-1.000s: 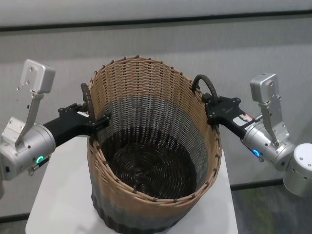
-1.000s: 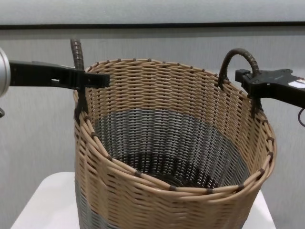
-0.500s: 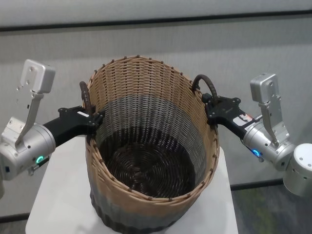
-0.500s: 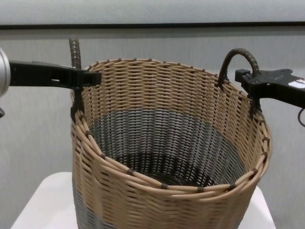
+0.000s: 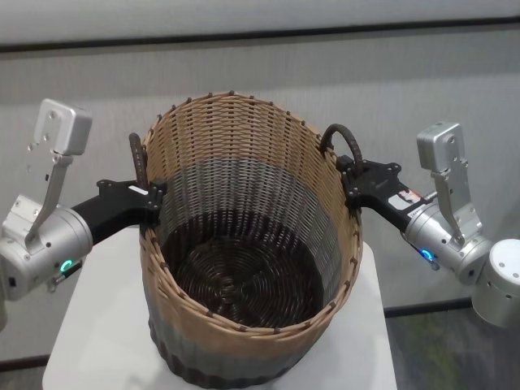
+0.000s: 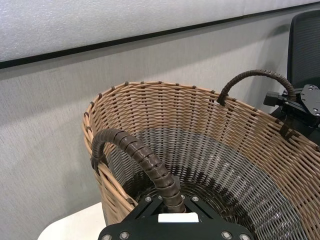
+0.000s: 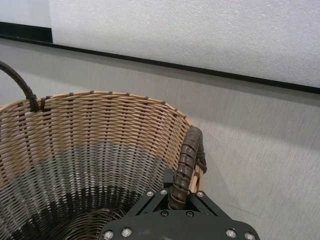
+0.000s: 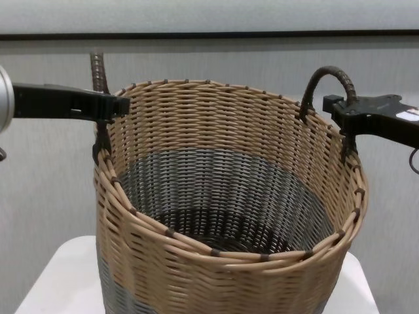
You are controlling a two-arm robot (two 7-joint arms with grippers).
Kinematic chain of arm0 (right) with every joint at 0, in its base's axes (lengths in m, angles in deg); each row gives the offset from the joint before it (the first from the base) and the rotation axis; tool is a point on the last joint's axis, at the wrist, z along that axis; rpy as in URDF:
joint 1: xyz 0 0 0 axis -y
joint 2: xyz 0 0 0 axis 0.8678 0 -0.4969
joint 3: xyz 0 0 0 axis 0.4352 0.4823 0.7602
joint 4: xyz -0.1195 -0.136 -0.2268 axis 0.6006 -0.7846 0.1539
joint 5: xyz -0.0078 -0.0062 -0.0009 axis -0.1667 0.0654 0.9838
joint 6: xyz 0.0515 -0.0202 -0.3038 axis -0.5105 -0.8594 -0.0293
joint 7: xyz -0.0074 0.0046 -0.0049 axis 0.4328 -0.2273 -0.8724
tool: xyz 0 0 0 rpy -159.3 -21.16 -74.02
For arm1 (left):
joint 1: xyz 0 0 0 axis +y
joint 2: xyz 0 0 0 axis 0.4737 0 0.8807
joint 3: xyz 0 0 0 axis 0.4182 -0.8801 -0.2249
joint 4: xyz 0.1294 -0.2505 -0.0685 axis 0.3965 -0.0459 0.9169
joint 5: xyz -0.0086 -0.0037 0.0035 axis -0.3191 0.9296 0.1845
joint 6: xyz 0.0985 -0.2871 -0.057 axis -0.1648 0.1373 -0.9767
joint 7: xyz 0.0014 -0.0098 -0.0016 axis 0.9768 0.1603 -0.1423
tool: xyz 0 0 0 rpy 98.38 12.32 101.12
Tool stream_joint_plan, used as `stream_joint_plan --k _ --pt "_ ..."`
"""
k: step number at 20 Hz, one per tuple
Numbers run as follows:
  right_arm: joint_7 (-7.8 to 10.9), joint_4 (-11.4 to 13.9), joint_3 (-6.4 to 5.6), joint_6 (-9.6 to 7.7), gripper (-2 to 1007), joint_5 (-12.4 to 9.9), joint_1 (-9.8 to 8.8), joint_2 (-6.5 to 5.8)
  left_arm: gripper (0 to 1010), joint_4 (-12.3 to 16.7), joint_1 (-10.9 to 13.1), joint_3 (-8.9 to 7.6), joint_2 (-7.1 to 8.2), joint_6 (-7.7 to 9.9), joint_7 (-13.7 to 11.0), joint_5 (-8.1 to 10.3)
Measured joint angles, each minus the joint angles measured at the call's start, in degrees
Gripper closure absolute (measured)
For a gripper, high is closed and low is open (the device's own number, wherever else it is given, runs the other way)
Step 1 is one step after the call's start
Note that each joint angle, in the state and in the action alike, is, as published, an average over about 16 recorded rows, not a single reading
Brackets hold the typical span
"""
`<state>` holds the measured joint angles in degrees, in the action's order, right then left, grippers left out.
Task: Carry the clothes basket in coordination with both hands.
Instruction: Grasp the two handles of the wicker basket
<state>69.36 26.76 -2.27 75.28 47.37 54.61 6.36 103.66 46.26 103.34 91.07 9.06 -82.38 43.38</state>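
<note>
The clothes basket (image 5: 244, 268) is a large round wicker basket with a tan top band, grey middle and dark base. It stands over a white table (image 5: 97, 341); whether its base touches I cannot tell. My left gripper (image 5: 150, 195) is shut on the left loop handle (image 5: 136, 158), which the left wrist view shows running between its fingers (image 6: 155, 175). My right gripper (image 5: 351, 183) is shut on the right loop handle (image 5: 341, 138), seen held in the right wrist view (image 7: 186, 165). The basket (image 8: 222, 196) fills the chest view between both grippers.
A grey wall with a dark strip (image 5: 325, 32) runs behind. A dark office chair (image 6: 306, 45) stands beyond the right arm. The white table's edges (image 8: 39, 288) lie close around the basket's base.
The basket has shifted slightly to the left and sits more level. My left gripper has closed in place, drawing its handle left. The right gripper has held still.
</note>
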Motion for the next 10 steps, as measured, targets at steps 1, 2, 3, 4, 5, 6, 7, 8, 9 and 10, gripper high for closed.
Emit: stream_joint_plan --k 1,2,3,4,5,6,7,8,9,10 --pt "0.00 0.0 0.00 0.00 994 0.0 0.00 0.00 966 0.0 0.0 0.00 0.00 0.00 0.0 0.00" --pt "0.00 0.0 0.00 0.00 994 0.0 0.00 0.00 978 0.0 0.0 0.00 0.00 0.00 0.0 0.00" --pt "0.00 0.0 0.00 0.00 994 0.0 0.00 0.00 989 0.0 0.0 0.00 0.00 0.00 0.0 0.00" --pt "0.00 0.0 0.00 0.00 994 0.0 0.00 0.00 997 0.0 0.0 0.00 0.00 0.00 0.0 0.00" --pt "0.00 0.0 0.00 0.00 994 0.0 0.00 0.00 1003 0.0 0.0 0.00 0.00 0.00 0.0 0.00" --pt "0.00 0.0 0.00 0.00 994 0.0 0.00 0.00 1008 0.0 0.0 0.00 0.00 0.00 0.0 0.00" --pt "0.00 0.0 0.00 0.00 994 0.0 0.00 0.00 1010 0.0 0.0 0.00 0.00 0.00 0.0 0.00" --pt "0.00 0.0 0.00 0.00 994 0.0 0.00 0.00 1010 0.0 0.0 0.00 0.00 0.00 0.0 0.00" --pt "0.00 0.0 0.00 0.00 994 0.0 0.00 0.00 1010 0.0 0.0 0.00 0.00 0.00 0.0 0.00" --pt "0.00 0.0 0.00 0.00 994 0.0 0.00 0.00 1010 0.0 0.0 0.00 0.00 0.00 0.0 0.00"
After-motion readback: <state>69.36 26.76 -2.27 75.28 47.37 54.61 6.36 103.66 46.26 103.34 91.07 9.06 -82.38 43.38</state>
